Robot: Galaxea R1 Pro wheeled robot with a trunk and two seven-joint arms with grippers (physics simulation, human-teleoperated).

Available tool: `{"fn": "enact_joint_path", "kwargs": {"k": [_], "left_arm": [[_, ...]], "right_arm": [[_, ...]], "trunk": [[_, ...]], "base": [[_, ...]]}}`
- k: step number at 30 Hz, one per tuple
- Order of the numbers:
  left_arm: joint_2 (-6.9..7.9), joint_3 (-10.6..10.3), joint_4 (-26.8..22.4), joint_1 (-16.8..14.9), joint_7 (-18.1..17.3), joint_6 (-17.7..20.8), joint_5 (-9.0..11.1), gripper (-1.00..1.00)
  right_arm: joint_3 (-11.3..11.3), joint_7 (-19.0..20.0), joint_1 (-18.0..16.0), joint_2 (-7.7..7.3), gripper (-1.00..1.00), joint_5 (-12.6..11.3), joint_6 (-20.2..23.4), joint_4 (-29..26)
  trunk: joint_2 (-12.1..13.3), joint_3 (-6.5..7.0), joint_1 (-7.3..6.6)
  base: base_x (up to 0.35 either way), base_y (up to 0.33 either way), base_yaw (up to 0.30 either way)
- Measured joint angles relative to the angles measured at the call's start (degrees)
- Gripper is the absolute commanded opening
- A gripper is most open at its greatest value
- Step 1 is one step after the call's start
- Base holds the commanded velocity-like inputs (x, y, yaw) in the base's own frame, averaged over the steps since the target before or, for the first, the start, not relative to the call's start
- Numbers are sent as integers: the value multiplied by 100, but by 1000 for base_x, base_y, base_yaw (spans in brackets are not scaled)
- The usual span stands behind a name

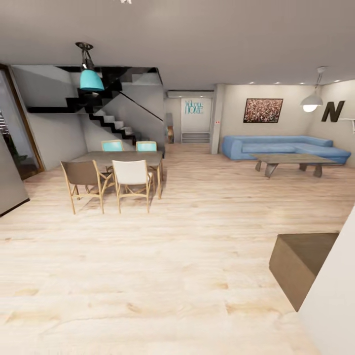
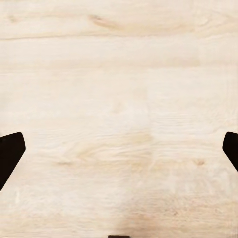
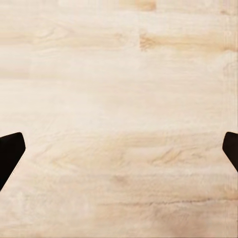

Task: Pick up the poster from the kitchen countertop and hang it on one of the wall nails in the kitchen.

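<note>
Head view gives us dining chairs (image 1: 106, 180), a blue sofa (image 1: 283, 147) and a poster but no kitchen tabletop, so neither arm is nearer; left end effector (image 2: 119, 148) and right end effector (image 3: 119, 148) hang wide-spread, empty, over wooden floor (image 2: 119, 74).

My head camera faces pale wood floor (image 1: 172, 276), a dining table (image 1: 123, 158), a blue sofa (image 1: 276, 147) and a staircase (image 1: 111, 121).

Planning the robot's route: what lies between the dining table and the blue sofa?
In the head view, only bare light wood floor lies between the dining table and the blue sofa; the coffee table stands in front of the sofa, not in that gap.
</note>
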Motion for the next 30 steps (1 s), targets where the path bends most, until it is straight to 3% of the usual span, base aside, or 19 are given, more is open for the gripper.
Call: {"fn": "enact_joint_path", "kwargs": {"k": [22, 30], "left_arm": [[0, -7, 1, 0, 0, -1, 0, 100], [0, -1, 3, -1, 6, -2, 0, 100]], "right_arm": [[1, -13, 0, 7, 100, -3, -1, 2], [10, 20, 0, -6, 100, 10, 23, 30]], "trunk": [[0, 0, 0], [0, -4, -2]], "base": [[7, -6, 288], [186, -201, 83]]}}
